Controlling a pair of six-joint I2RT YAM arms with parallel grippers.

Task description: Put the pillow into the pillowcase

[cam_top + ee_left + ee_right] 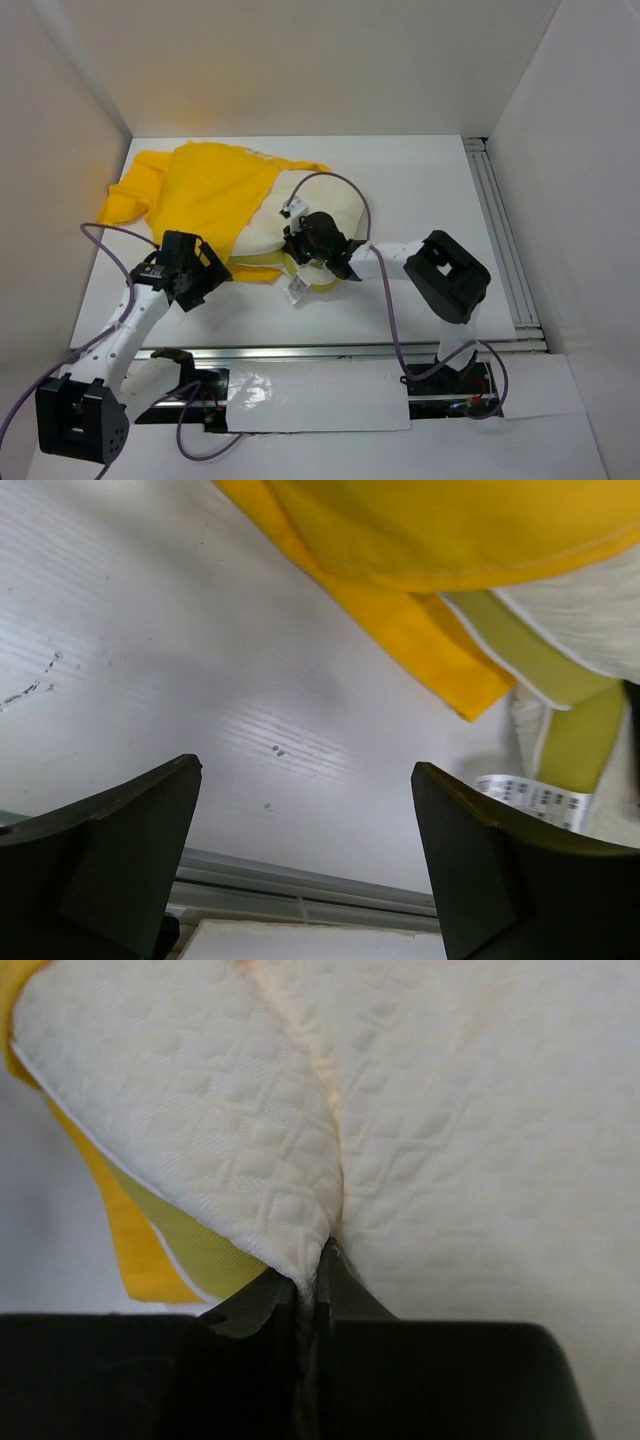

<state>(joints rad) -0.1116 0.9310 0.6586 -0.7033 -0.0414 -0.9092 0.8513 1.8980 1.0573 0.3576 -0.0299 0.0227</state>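
The yellow pillowcase (210, 190) lies crumpled at the table's back left. The cream quilted pillow (335, 205) is partly inside it, and its right end sticks out of the mouth. My right gripper (296, 243) is shut on a pinched fold of the pillow (450, 1110). In the right wrist view the jaws (315, 1260) meet on that cream fabric, with the pillowcase's edge (130, 1250) to the left. My left gripper (215, 268) hangs open just in front of the pillowcase's near corner (450, 530), nothing between its fingers (305, 768). The pillow's olive side band (530, 650) and white tag (535, 800) show at the right.
A metal rail (300, 352) runs along the table's near edge and another (505, 240) along its right side. White walls enclose the back and both sides. A purple cable (350, 195) arcs over the pillow from the right arm.
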